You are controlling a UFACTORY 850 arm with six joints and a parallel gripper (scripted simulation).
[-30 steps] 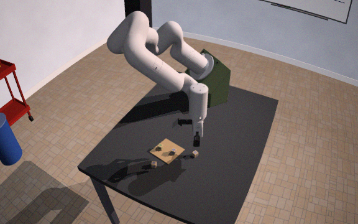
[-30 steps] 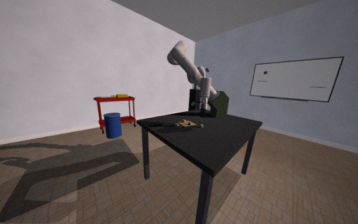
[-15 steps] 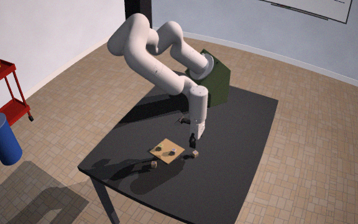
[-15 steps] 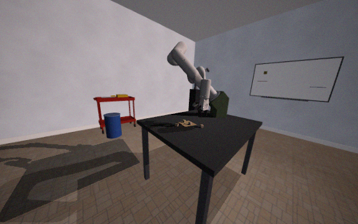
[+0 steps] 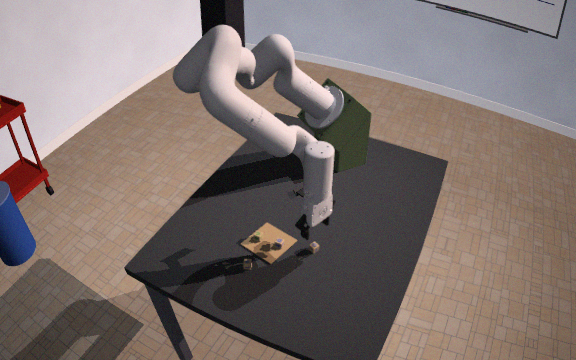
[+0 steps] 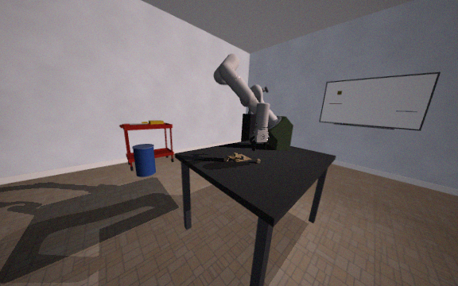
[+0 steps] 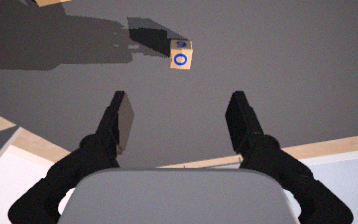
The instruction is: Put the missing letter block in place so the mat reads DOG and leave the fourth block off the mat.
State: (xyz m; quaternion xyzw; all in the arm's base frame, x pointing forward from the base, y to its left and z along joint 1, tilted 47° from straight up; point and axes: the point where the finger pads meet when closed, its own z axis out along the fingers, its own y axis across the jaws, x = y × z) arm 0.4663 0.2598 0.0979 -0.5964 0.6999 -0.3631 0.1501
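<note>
Blue O Block Sits Off the Mat, Fingers Spread

In the top view, you have the fingers (image 5: 315, 226) above the dark surface (image 5: 368, 215) (image 6: 277, 175) (image 7: 290, 65), near the tan mat (image 5: 289, 241) (image 6: 245, 160). Two blocks rest on the mat: one with a green mark (image 5: 256, 236) at left, one with a blue mark (image 5: 279, 243) at right. The O block (image 5: 314, 247) (image 6: 258, 160) (image 7: 180, 59) lies just right of the mat; another block (image 5: 248, 264) lies off its near side. Shadows cross mat and surface.

In the exterior view, your surface stands on a floor of small tan tiles. A blue bin (image 6: 144, 160) and red cart (image 6: 146, 127) stand left; a whiteboard (image 6: 378, 102) hangs right.

In the wrist view, your fingers are released, wide apart. A blue O reads clearly on the block beyond them; the blue character on its adjoining face is unclear.
</note>
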